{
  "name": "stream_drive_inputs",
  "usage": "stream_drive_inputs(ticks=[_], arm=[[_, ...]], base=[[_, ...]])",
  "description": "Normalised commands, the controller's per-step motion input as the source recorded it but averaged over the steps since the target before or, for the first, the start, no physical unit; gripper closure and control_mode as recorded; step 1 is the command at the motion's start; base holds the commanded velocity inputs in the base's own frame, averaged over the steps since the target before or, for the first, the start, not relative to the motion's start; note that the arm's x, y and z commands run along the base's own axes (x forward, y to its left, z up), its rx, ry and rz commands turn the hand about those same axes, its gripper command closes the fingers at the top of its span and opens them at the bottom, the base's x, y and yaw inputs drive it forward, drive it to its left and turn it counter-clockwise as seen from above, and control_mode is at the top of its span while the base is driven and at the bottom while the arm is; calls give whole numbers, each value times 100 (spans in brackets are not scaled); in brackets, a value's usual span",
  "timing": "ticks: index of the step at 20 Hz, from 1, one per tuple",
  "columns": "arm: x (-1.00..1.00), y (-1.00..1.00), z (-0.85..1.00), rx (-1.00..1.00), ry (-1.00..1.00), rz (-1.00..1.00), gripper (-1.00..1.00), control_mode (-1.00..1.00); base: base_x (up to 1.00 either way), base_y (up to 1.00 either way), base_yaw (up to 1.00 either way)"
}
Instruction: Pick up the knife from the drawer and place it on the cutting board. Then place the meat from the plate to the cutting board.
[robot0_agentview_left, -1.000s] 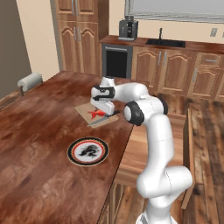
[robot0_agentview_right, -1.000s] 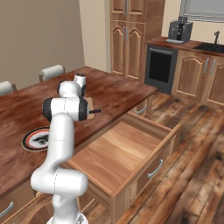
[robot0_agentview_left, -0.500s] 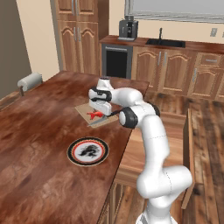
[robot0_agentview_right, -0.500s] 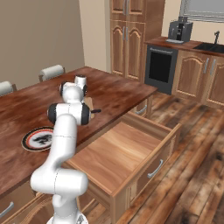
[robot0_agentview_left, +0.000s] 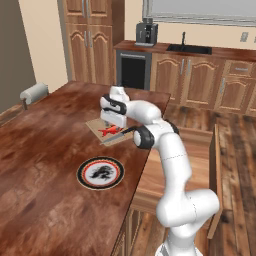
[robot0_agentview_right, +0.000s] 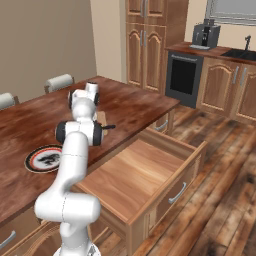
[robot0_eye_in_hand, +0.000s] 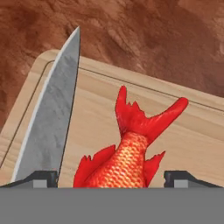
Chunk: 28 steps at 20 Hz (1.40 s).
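Observation:
My gripper (robot0_agentview_left: 114, 121) hangs just over the cutting board (robot0_agentview_left: 96, 125) on the dark table, jaws spread wide. In the hand view the red-orange meat (robot0_eye_in_hand: 131, 153) lies flat on the pale cutting board (robot0_eye_in_hand: 192, 131) between my fingertips (robot0_eye_in_hand: 43, 179), with a gap at the left one. The knife (robot0_eye_in_hand: 52, 113) rests on the board beside the meat, its blade pointing away. Its black handle (robot0_agentview_right: 107, 127) sticks out past the board toward the table edge. The plate (robot0_agentview_left: 100, 173) sits bare nearer the base. The drawer (robot0_agentview_right: 145, 175) stands pulled out.
The open drawer juts out from the table's side into the floor space by the base. Grey chair backs (robot0_agentview_right: 59, 81) stand along the far table edge. Kitchen cabinets, an oven and a coffee machine (robot0_agentview_left: 146, 33) line the back wall.
The jaws have spread wider and let go of the meat, which now lies on the cutting board. The hand has risen slightly over the board.

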Motion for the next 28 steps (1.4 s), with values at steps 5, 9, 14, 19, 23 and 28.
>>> stream_drive_inputs(ticks=[5, 9, 14, 19, 23, 28], arm=[[-41, 0, 23, 0, -2, 0, -100, -100], [-50, 0, 15, 0, -1, 0, -100, -100], [-79, -1, 19, 0, -6, 0, -100, -100], [-100, 0, 20, 4, -13, 0, -100, -100], [-100, -1, 30, 4, -19, 0, -100, -100], [-100, -9, 46, 2, -21, -1, -100, -100]], base=[[0, 0, 0], [0, 0, 0], [0, 0, 0], [0, 0, 0], [0, 0, 0], [0, 0, 0]])
